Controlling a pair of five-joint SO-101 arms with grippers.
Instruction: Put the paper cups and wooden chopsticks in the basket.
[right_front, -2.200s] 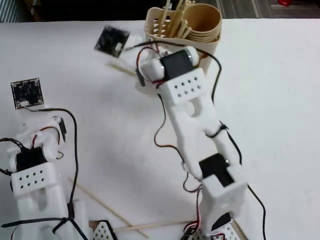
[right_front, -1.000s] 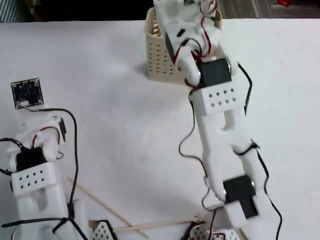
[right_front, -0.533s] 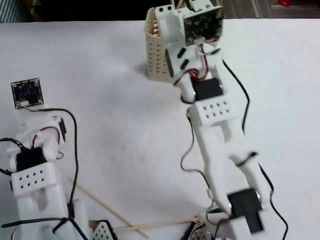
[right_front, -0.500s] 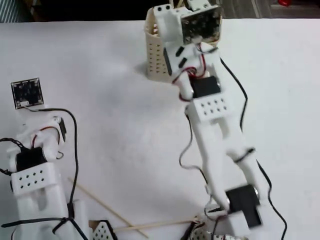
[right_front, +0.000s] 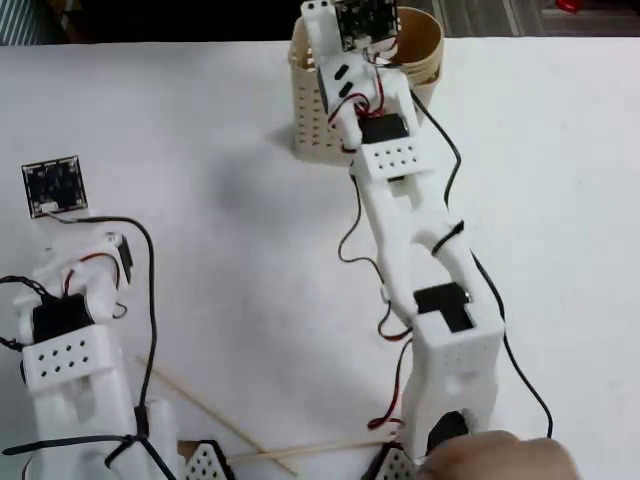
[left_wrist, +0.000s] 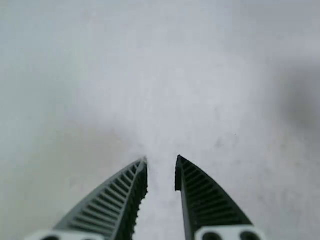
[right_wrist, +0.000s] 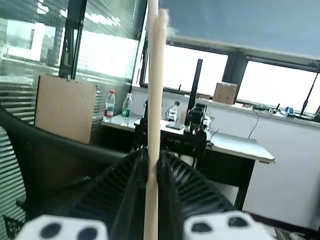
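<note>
High view: bright, even light on white table top (right_front: 200, 120); soft shadow at 9 o'clock of cream perforated basket (right_front: 315, 130). Right wrist view: glare fr. bright office windows (right_wrist: 185, 67).

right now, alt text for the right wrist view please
The right arm's fingers clamp a wooden chopstick that runs straight out between them. Behind it are a desk, two bottles and bright windows.
</note>
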